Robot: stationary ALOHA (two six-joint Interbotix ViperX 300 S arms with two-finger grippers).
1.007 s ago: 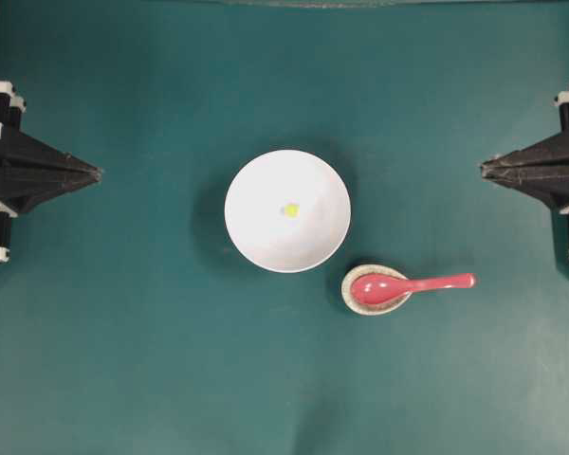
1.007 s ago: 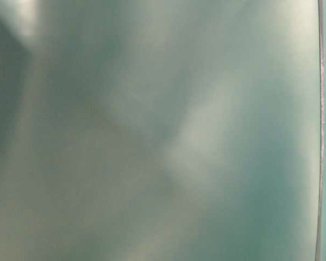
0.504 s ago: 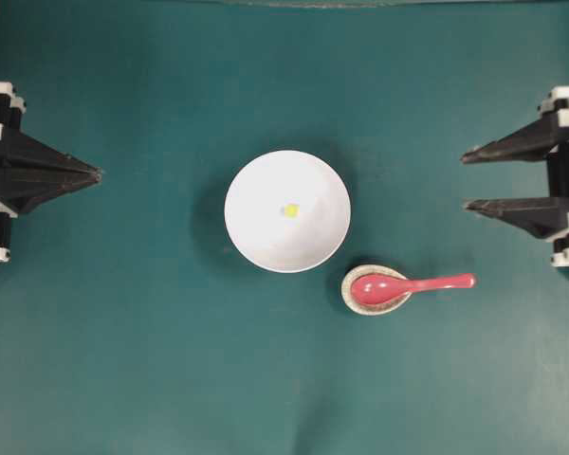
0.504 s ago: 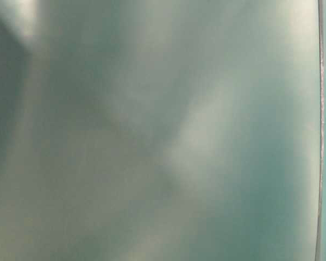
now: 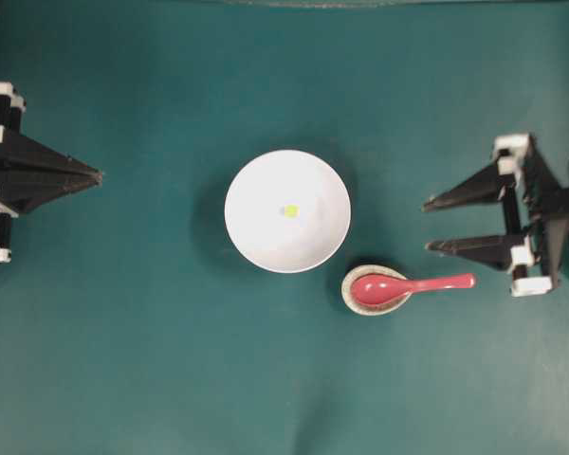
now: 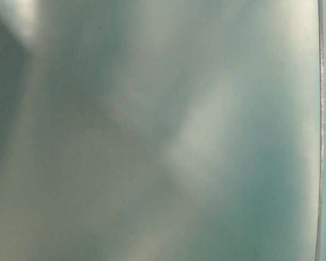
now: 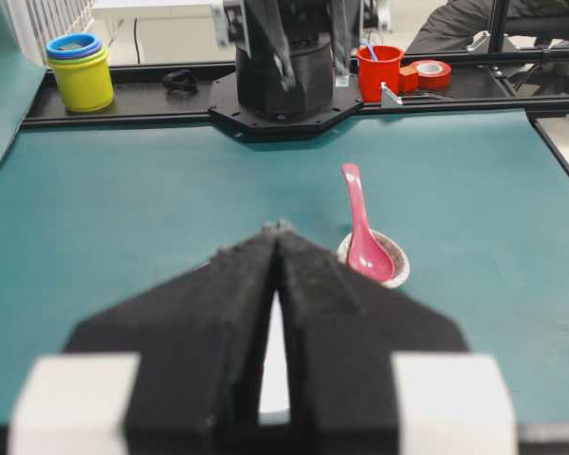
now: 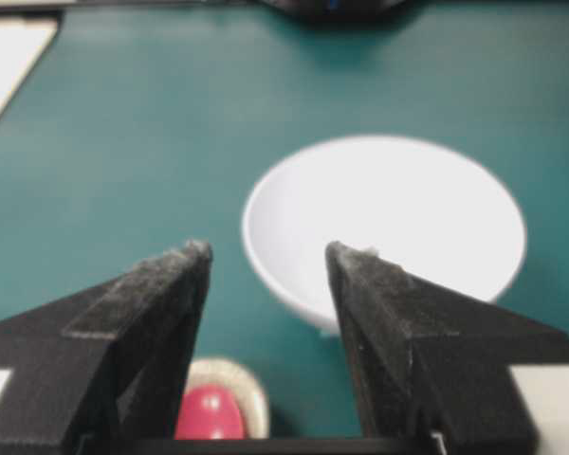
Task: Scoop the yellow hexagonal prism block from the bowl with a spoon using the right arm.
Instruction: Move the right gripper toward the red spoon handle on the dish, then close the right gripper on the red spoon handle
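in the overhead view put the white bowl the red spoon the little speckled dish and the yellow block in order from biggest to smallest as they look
1. The white bowl, clearly the widest.
2. The red spoon, longer than the dish, though slimmer along its handle.
3. The speckled dish under the spoon's scoop.
4. The yellow block, a tiny speck inside the bowl.

Flat teal-green matte table covering [image 5: 152, 360], spanning every view. Black metal frame rail [image 7: 123, 104] bordered the covering's far edge. On that rail: stacked yellow and blue plastic cups [image 7: 77, 70] at its left end; red plastic cup [image 7: 379, 72] and red tape roll [image 7: 431, 73] further right. Lighting even, soft.
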